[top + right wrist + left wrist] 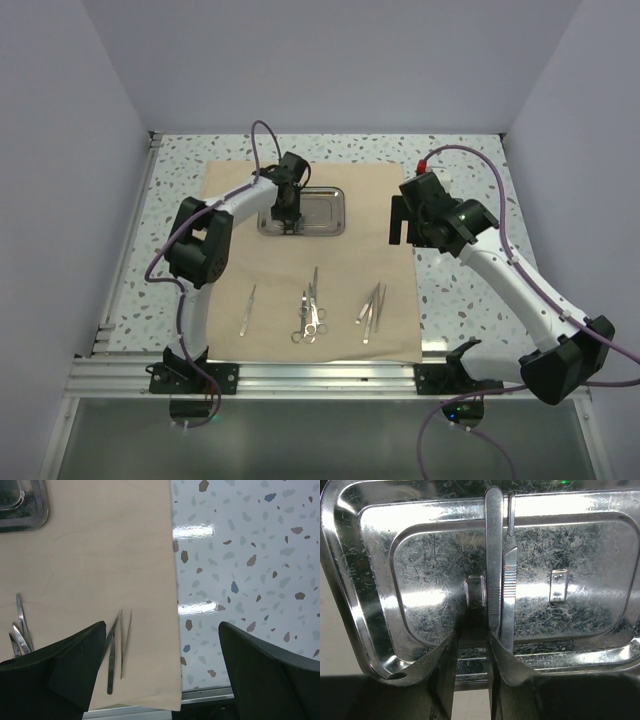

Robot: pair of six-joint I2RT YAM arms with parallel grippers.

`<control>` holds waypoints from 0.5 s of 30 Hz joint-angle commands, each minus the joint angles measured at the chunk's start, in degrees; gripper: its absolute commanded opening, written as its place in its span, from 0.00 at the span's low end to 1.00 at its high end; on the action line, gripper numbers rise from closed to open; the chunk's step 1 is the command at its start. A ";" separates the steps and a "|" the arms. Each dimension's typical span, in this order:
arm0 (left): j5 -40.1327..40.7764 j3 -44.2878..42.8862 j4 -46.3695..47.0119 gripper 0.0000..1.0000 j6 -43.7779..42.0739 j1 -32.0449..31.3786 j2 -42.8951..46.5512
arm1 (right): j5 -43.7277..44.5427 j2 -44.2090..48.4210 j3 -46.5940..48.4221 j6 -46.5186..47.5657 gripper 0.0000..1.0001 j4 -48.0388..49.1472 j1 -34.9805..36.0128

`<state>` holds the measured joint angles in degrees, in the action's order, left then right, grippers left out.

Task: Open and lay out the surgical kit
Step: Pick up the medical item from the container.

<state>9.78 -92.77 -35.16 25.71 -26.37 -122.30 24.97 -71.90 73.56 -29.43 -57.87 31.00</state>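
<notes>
Left wrist: left hand (472, 641) part-closed, apparently unclamped, lining up two steel handles (494, 555) in tray (350, 580) for pickup. Right hand (162, 625) wide open, empty, parked aside. Cloth (365, 200) spread flat on counter (460, 160).

One cloth wrap (370, 260) and one steel tray (322, 210) were counted. Two flat handles (494, 555) were counted in the tray. On the cloth, one lone tweezers (248, 309), three grouped slim instruments and at least two ring-handled instruments (309, 318) were counted; that cluster could not be separated further.
</notes>
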 commanded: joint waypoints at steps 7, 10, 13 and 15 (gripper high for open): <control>-0.73 -4.34 -0.26 0.32 -0.23 -0.08 4.26 | 0.96 -0.70 -0.08 -0.10 0.98 0.91 -0.24; -1.17 -5.48 -0.88 0.32 0.12 -0.17 4.18 | 1.04 -0.70 -0.26 0.16 0.98 1.00 -0.33; -1.70 -5.23 -0.88 0.32 0.13 -0.26 4.09 | 1.13 -0.70 -0.78 0.34 0.98 1.18 -0.33; -1.52 -4.79 -0.88 0.31 0.13 -0.52 3.74 | 1.13 -0.61 -0.87 0.43 0.98 1.35 -0.33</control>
<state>8.86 -96.12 -35.70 25.87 -26.44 -121.49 24.97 -72.49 73.32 -29.34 -57.65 30.94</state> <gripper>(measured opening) 0.317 0.985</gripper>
